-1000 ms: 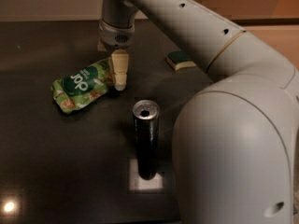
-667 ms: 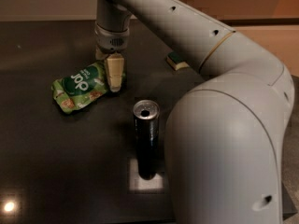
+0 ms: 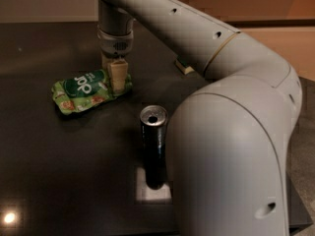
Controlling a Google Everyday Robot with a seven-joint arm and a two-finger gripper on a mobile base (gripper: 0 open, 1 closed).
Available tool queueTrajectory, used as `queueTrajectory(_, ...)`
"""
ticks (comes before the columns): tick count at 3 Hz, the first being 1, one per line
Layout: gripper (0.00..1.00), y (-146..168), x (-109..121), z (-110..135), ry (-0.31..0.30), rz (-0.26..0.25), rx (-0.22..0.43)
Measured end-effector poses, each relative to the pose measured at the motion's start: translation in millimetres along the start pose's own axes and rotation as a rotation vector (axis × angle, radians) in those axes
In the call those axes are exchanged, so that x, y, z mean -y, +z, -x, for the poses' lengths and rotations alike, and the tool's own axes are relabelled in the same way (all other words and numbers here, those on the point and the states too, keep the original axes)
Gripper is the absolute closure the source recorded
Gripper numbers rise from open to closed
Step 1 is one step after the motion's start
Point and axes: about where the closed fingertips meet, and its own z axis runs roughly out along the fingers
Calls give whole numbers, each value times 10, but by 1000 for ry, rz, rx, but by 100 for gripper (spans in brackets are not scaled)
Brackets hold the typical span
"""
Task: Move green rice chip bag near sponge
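- The green rice chip bag (image 3: 90, 89) lies flat on the dark table (image 3: 59, 171), left of the frame's centre, logo up.
- The gripper (image 3: 114, 84) is down on the bag's right end; whether it grips the bag cannot be told.
- The sponge (image 3: 184, 67) sits to the upper right, well apart from the bag, mostly hidden behind the arm (image 3: 197, 31).
- A black can (image 3: 154, 149) stands upright below the bag.

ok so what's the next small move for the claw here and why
Probably grip the green rice chip bag now. The claw sits at the bag's right end, and the bag lies flat on the dark table, well left of the sponge, which peeks out behind the arm. It needs holding before any carry to the right.
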Motion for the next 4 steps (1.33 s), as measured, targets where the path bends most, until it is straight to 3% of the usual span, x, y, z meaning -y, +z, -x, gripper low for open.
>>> queueTrajectory(1, 88, -175, 42, -111, 12, -28, -15)
queueTrajectory(2, 100, -444, 66, -320, 58, -67, -26)
queueTrajectory(4, 100, -958, 37, -1043, 216, -156, -52)
